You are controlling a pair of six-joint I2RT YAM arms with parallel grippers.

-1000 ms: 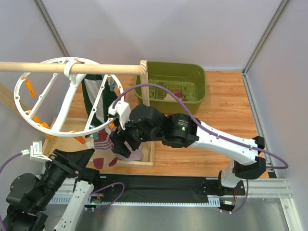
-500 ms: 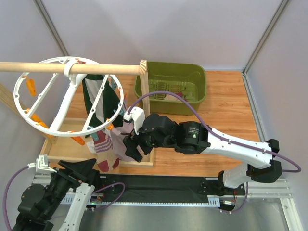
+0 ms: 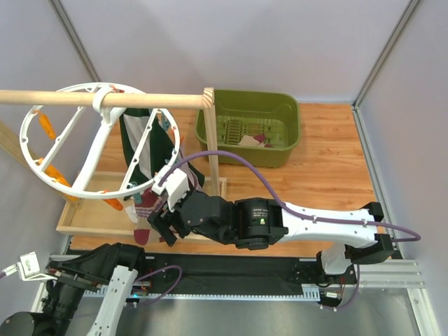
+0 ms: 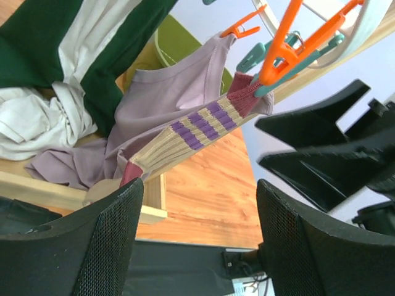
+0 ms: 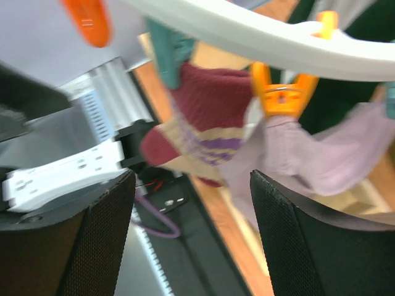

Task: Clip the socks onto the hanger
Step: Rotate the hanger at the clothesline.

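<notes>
The white wheel-shaped hanger hangs on the wooden rod at the left. A striped cream and maroon sock hangs from a teal clip on its near rim. It also shows in the left wrist view and the right wrist view. My right gripper is open and empty just right of the sock. My left gripper is open and empty, near its base, left of the sock. Another sock lies in the green bin.
A mauve garment and a dark green and white garment hang from the hanger beside the sock. The wooden rod, its post and a wooden tray surround the hanger. The green bin stands behind.
My right gripper has turned a little, ending beside the hanging sock. My left arm has pulled back toward its base.
</notes>
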